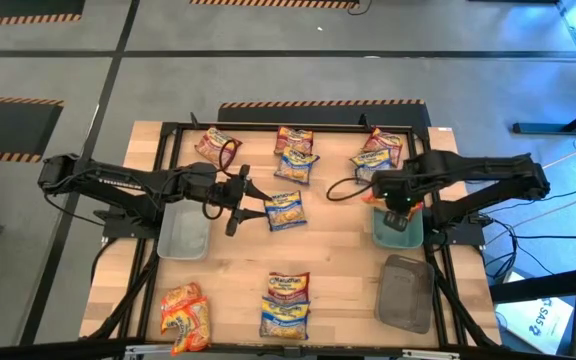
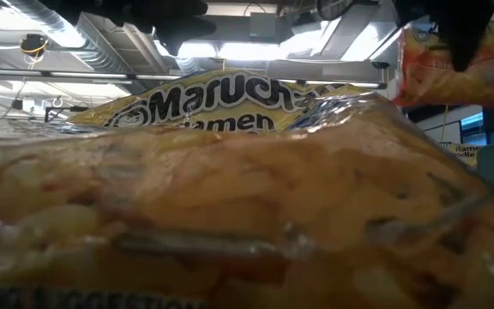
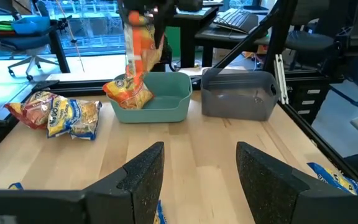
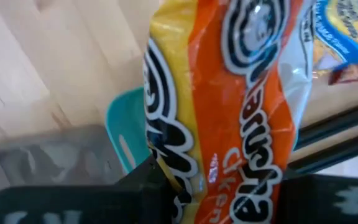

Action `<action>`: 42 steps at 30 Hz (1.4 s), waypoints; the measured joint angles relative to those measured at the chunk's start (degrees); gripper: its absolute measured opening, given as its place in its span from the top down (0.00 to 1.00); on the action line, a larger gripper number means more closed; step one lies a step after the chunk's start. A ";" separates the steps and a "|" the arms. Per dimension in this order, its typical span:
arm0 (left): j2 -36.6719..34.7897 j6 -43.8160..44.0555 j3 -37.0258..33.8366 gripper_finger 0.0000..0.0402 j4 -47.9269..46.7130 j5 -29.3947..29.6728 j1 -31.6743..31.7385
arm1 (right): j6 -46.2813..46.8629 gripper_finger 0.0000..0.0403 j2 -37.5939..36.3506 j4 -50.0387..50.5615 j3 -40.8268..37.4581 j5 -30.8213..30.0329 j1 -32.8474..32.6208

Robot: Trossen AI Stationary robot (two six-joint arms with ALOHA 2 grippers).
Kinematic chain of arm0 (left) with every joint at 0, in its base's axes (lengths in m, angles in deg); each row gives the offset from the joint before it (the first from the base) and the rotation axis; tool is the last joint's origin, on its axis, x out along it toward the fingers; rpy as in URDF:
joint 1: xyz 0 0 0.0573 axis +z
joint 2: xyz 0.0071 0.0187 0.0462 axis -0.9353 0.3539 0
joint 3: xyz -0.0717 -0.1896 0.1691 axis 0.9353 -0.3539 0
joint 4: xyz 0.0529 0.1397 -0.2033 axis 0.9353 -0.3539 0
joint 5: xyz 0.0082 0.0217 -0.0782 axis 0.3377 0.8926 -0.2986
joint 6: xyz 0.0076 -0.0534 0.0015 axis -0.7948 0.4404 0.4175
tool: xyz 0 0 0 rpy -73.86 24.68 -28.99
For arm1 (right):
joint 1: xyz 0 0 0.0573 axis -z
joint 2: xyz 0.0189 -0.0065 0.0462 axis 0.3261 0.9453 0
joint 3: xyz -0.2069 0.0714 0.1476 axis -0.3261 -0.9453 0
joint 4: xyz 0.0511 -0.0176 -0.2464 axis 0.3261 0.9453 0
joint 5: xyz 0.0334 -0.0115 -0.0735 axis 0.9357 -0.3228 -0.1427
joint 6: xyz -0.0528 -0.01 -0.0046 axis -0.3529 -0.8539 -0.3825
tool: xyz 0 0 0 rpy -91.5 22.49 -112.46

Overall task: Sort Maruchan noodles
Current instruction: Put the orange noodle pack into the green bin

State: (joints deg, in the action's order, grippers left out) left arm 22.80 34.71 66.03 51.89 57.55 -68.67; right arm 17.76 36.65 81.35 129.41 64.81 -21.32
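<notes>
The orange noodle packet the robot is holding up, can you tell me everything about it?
The orange packet is crinkly, shiny plastic, orange with yellow parts and black-and-white swirly Maruchan lettering. It hangs upright, pinched by the right gripper, and nothing else seems to touch it. It dangles over the teal tray, where another orange packet already leans against the wall. The arm hides most of it from above.

Glossy crinkly plastic packet (image 4: 229, 106), pale wood table (image 1: 338, 260)

grey floor (image 1: 58, 60); hazard tape; blue office chair (image 3: 28, 28)
</notes>
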 joint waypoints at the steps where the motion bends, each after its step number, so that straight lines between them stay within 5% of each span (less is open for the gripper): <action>1: 0.00 0.00 0.00 0.52 0.00 0.00 0.00 | -0.78 0.77 0.02 -0.02 -1.02 0.43 0.00; 14: 0.00 -0.09 0.00 0.52 0.02 0.75 0.00 | -4.44 0.78 0.51 -5.72 -19.34 6.44 0.07; 26: 0.00 -0.11 0.00 0.52 0.02 3.93 0.02 | -3.41 0.77 4.32 -13.77 -26.90 7.57 2.03; 42: 0.00 -1.27 0.00 0.52 -0.30 3.92 0.02 | -12.18 0.77 5.75 -16.29 -29.29 -2.47 6.05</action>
State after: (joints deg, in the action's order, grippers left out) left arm 22.80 33.44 66.03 51.59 61.47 -68.65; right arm 5.57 42.40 65.07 100.11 62.33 -15.26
